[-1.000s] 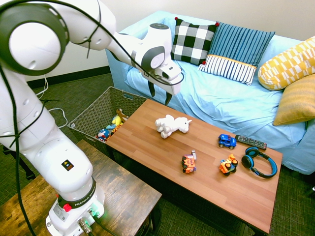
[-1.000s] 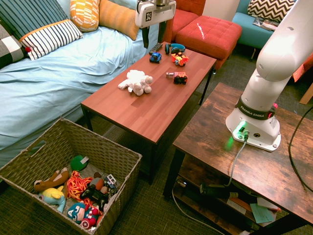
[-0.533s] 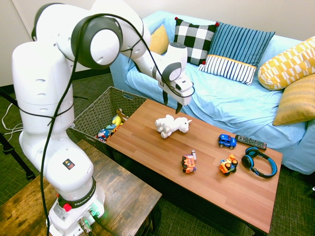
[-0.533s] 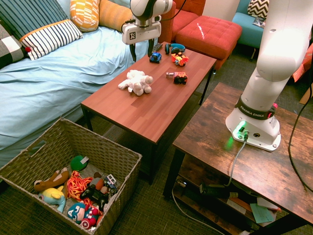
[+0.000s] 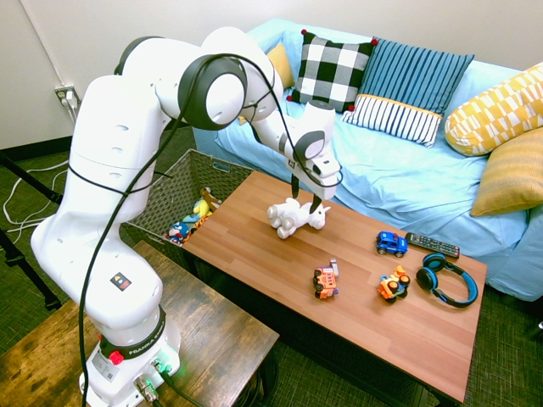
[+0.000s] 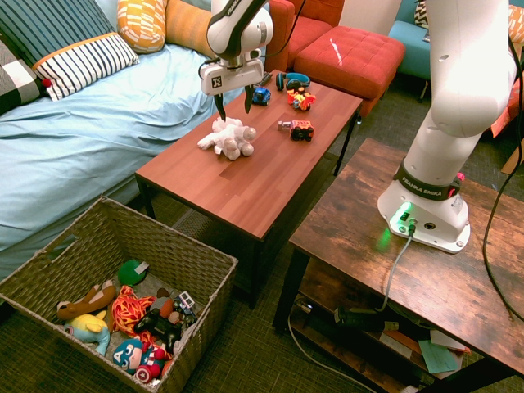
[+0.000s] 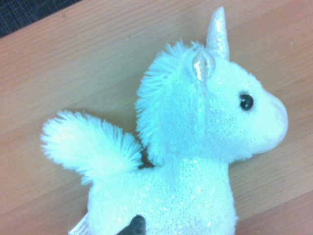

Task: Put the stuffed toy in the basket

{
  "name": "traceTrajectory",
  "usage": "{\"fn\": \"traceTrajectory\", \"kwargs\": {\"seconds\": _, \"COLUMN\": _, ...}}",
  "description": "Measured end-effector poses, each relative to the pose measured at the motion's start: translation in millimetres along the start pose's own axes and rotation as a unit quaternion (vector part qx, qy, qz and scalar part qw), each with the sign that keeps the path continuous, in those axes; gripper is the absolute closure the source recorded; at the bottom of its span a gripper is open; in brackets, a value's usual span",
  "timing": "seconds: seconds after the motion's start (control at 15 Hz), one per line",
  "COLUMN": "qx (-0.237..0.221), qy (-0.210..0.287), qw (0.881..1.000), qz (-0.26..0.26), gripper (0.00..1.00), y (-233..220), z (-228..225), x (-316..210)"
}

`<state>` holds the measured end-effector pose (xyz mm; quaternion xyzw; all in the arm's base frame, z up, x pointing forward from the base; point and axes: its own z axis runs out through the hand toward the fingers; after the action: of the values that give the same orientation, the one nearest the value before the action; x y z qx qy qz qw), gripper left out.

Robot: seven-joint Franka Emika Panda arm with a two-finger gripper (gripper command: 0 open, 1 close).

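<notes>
The gripper (image 6: 235,111), wide open and empty, hovers over the unicorn (image 6: 229,137), presumably to straddle it, near the desk's sofa-side edge (image 6: 174,144).

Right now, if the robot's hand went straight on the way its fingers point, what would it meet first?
Most likely the white plush unicorn: the open hand points down at it. Exact depth is hard to judge, so one finger might come down beside it, onto the wooden table.

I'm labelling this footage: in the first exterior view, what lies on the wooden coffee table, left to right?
White plush unicorn → orange toy truck → black remote control
</notes>
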<state>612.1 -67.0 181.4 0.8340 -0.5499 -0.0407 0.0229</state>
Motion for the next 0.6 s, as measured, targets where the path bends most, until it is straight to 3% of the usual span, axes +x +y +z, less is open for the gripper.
{"fn": "traceTrajectory", "kwargs": {"seconds": 0.2, "qx": 0.005, "qy": 0.002, "qw": 1.000, "qz": 0.005, "gripper": 0.00, "y": -6, "z": -1, "x": 4}}
{"fn": "traceTrajectory", "kwargs": {"seconds": 0.6, "qx": 0.001, "qy": -0.007, "qw": 0.998, "qz": 0.064, "gripper": 0.00, "y": -20, "z": 22, "x": 2}}
